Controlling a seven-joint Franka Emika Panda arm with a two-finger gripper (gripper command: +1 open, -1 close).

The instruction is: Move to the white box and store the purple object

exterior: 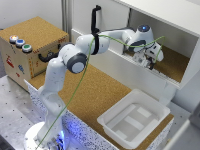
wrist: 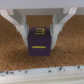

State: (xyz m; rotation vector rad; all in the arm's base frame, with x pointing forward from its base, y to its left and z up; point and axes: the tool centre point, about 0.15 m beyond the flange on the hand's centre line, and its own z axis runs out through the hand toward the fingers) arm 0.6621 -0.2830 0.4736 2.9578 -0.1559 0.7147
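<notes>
The purple object (wrist: 40, 36) is a small dark-purple cube with yellow marks, seen in the wrist view against a cork floor. My gripper (wrist: 40, 44) is shut on it, one pale finger (wrist: 22, 27) pressing each side. In the exterior view the gripper (exterior: 149, 61) is inside the white cabinet at the exterior view's right, low over the cork floor, and the cube cannot be made out there. The white box (exterior: 135, 119), a shallow white bin with raised ridges on its floor, sits on the cork table nearer the camera, below the cabinet opening.
The white cabinet (exterior: 165, 20) encloses the hand, with a low front wall (exterior: 115, 57) between hand and table. A cork-topped brown box with coloured buttons (exterior: 30, 45) stands at the exterior view's left. A green cable (exterior: 80, 85) runs along the arm.
</notes>
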